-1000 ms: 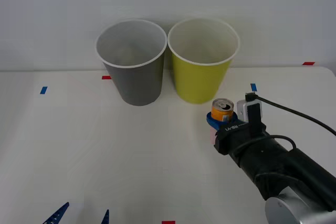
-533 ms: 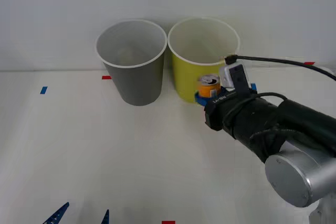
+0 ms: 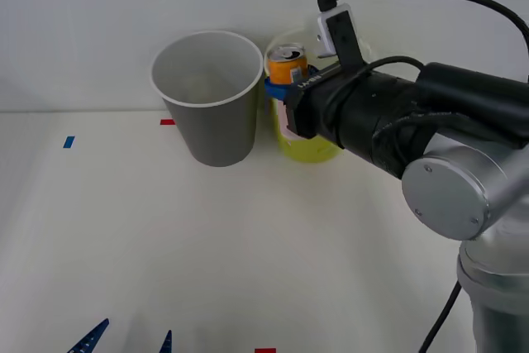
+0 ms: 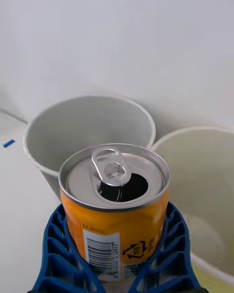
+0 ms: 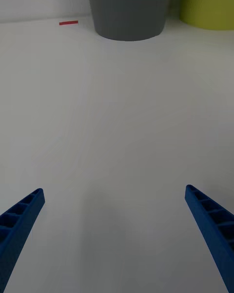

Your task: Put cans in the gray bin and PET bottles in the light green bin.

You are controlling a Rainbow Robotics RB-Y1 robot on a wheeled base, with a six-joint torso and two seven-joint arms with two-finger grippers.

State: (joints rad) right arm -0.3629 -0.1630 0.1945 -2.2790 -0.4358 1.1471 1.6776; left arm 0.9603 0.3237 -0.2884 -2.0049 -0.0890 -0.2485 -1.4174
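In front of the light green bin (image 3: 318, 134), the can (image 3: 287, 65) is clamped in the right claw (image 3: 281, 93) (left claw (image 5: 117, 234) spread, idle); a carry leftward over the gray bin (image 3: 208, 97) is needed.

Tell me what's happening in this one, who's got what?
The right gripper is shut on the orange can and holds it upright in the air, level with the white rims where the gray bin and the light green bin meet. The can's tab is open. The can is not yet over the gray bin's mouth. The left gripper is open and parked low over the white table near the robot.
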